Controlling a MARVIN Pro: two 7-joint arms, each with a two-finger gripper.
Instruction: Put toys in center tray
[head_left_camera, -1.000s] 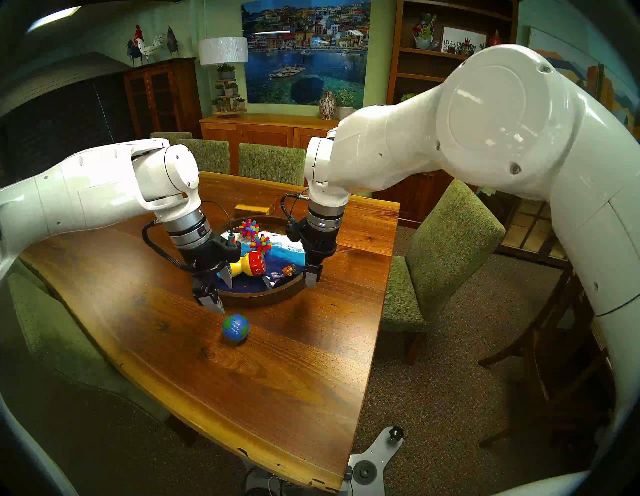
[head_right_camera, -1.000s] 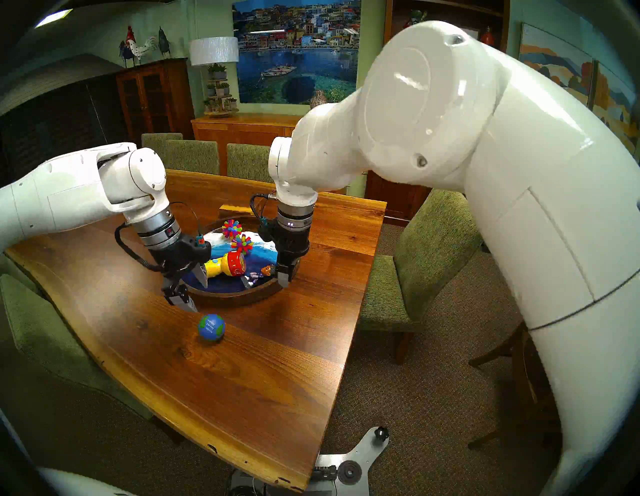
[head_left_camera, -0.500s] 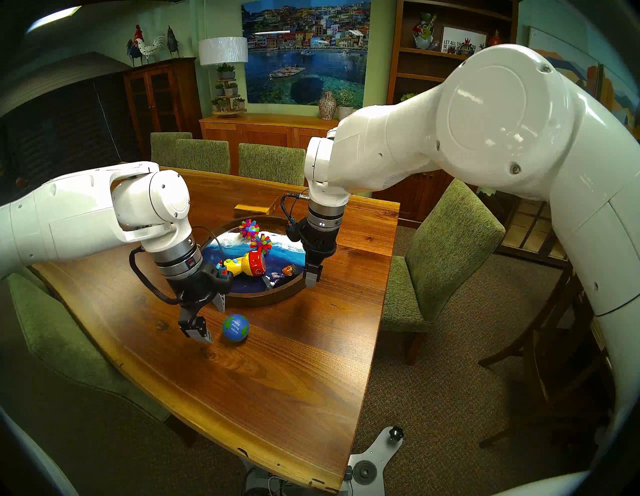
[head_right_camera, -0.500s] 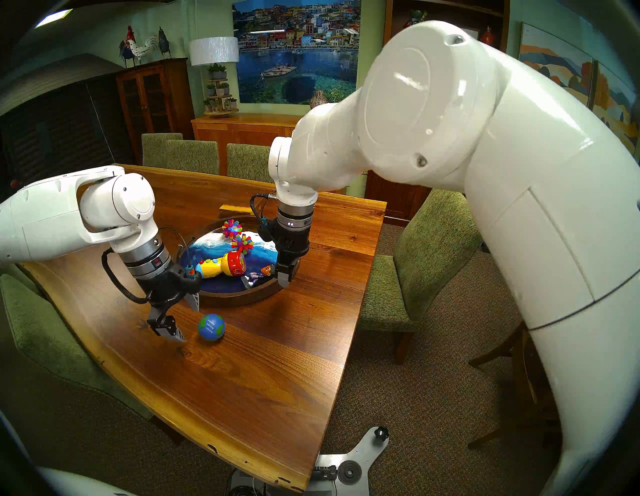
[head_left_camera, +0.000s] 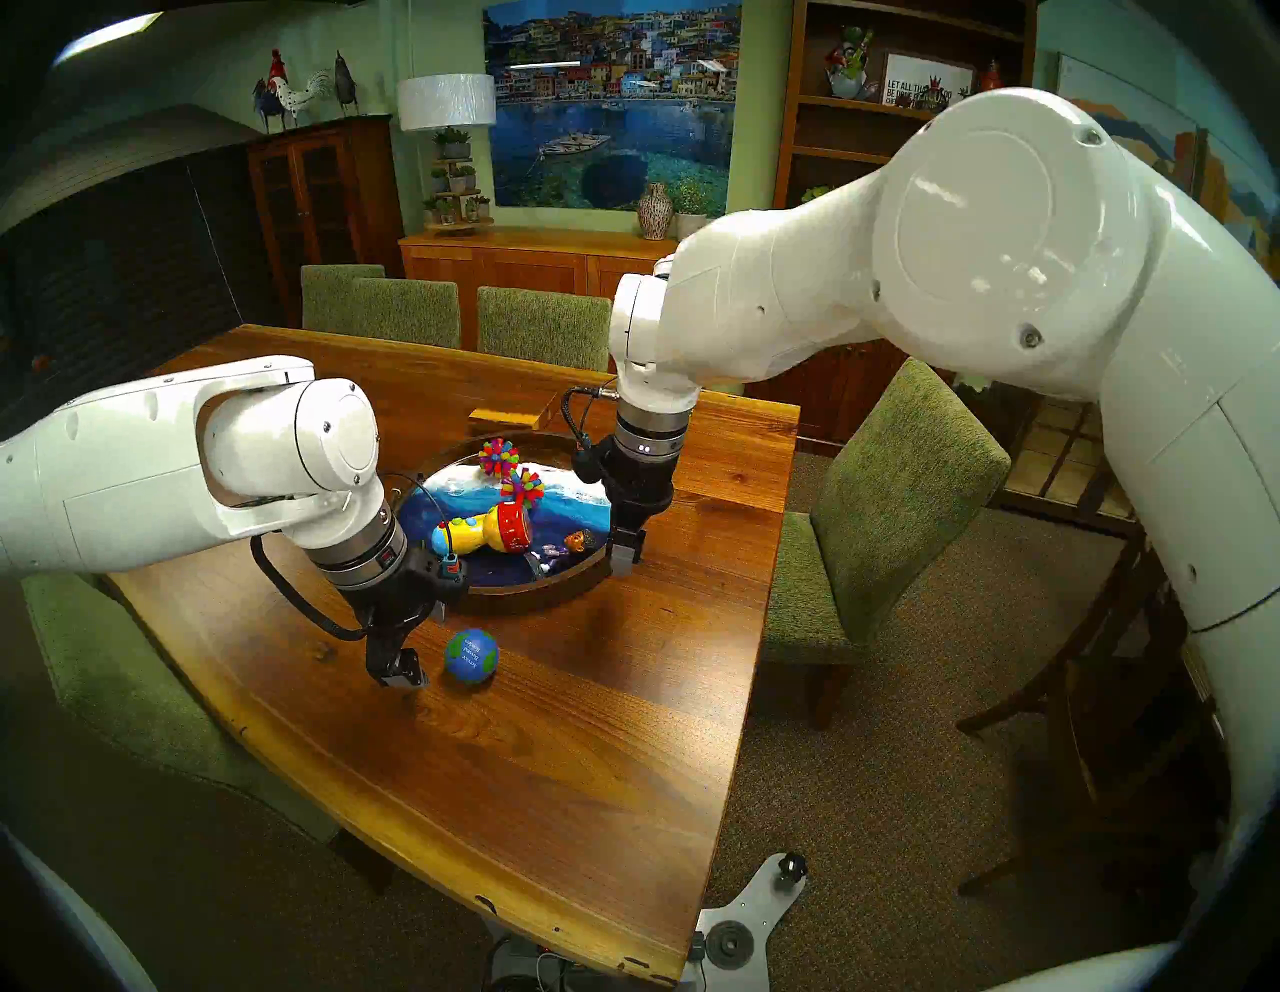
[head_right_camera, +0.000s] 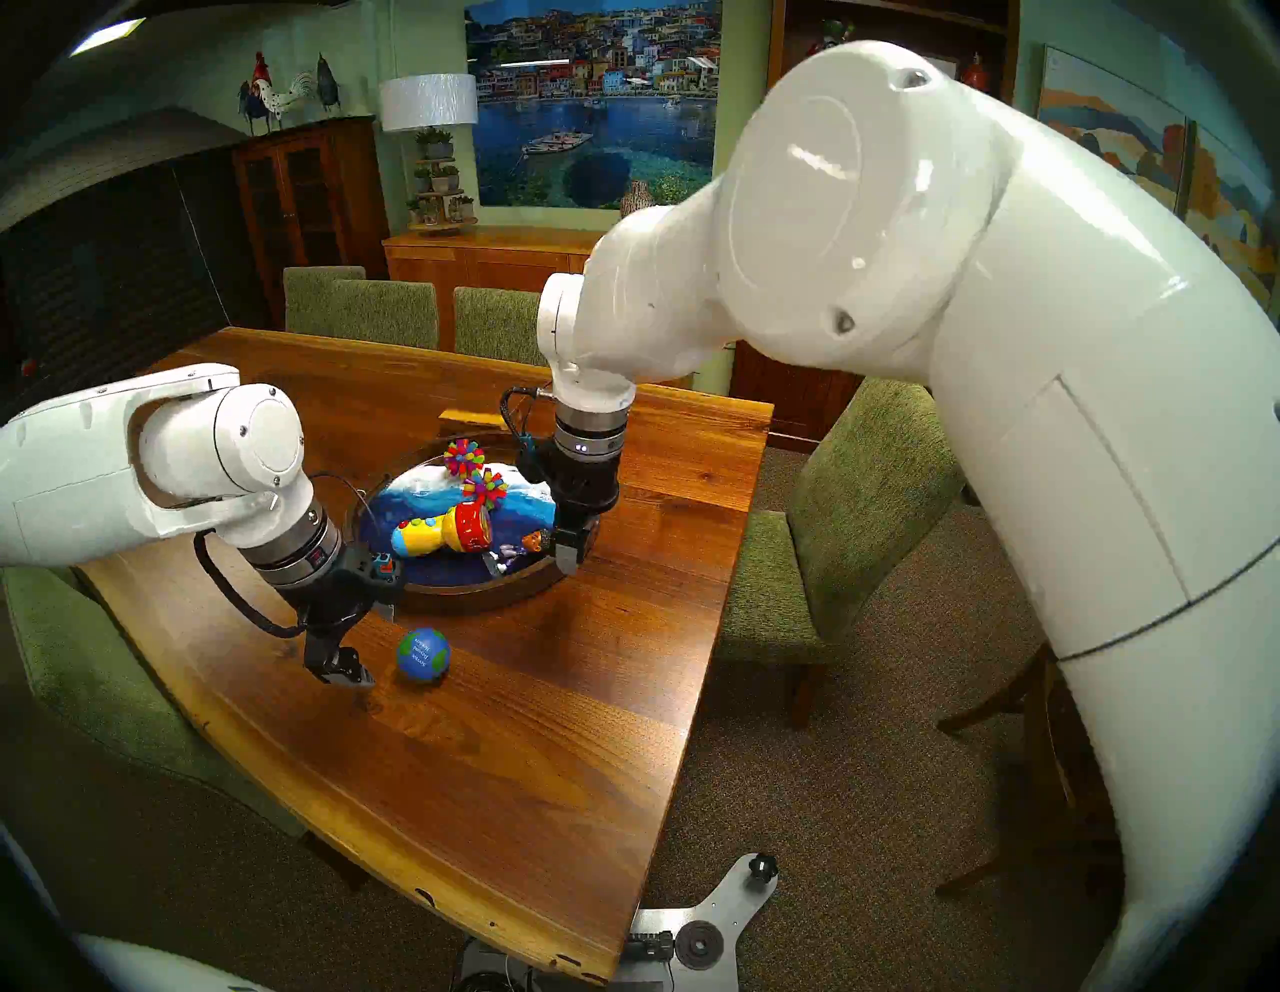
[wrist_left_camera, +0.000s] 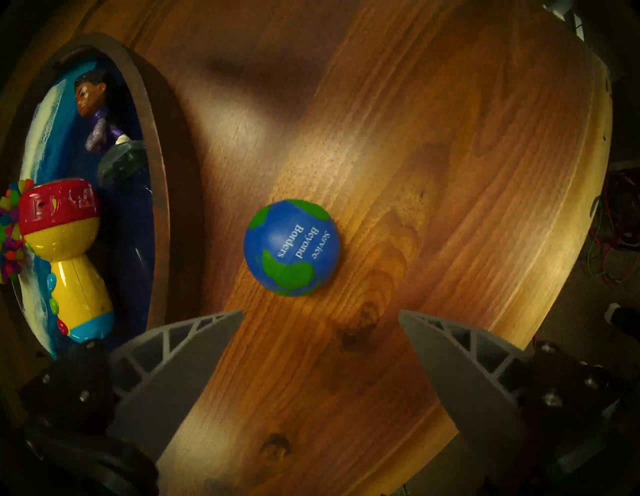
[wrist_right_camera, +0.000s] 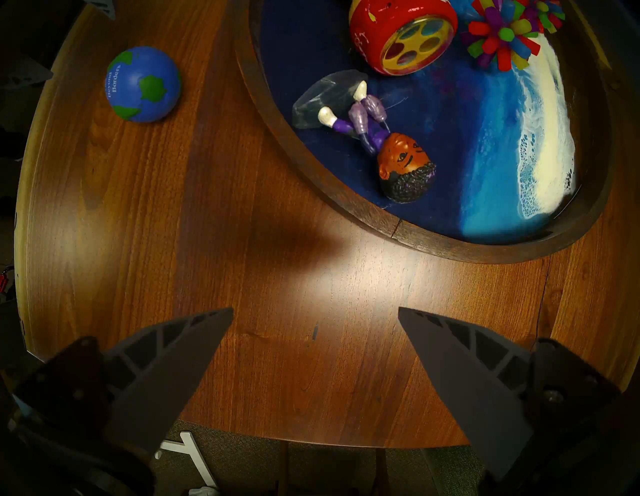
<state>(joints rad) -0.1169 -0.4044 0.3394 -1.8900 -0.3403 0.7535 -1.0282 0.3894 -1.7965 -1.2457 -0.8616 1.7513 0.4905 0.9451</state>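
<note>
The left gripper has its jaws apart, empty, low over the table just beside the globe. The right gripper, also spread and empty, hangs by the tray, which holds flashlight, doll and two spiky balls.

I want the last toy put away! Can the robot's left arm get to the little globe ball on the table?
Probably yes. The left gripper is open and empty, just beside the globe ball, with only bare table between them. The tray sits off to one side, out of the way.
</note>
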